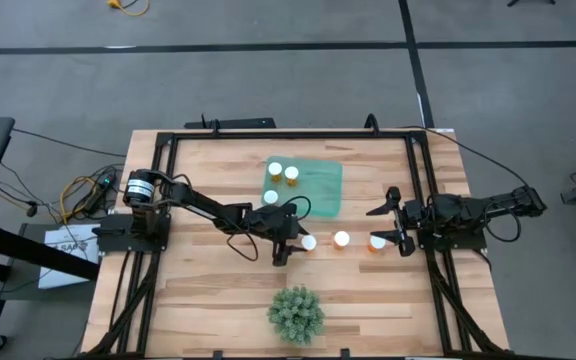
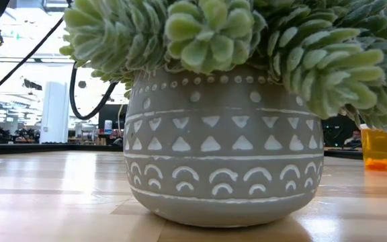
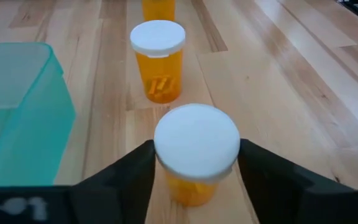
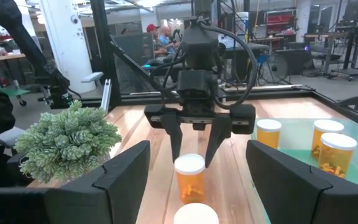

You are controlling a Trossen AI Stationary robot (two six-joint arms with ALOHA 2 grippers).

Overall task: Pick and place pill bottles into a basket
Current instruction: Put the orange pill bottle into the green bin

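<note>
The teal-green basket lies at the table's far middle, and three pill bottles stand in its left part. Three more stand on the table in a row near the basket. My left gripper is open, with its fingers on either side of the leftmost bottle of the row. This bottle stands upright on its base. My right gripper is partly open and empty at the right end of the row. A white cap shows low between its fingers. My left gripper's fingers slant down from the table's left and stand close on both sides of the bottle's white cap. I cannot tell whether they touch it. The bottle stands on the table.
A round spiky green plant in a patterned grey pot stands near the table's front edge. One bottle shows beside the pot in the low view. A black frame borders the table. People sit in the room beyond.
</note>
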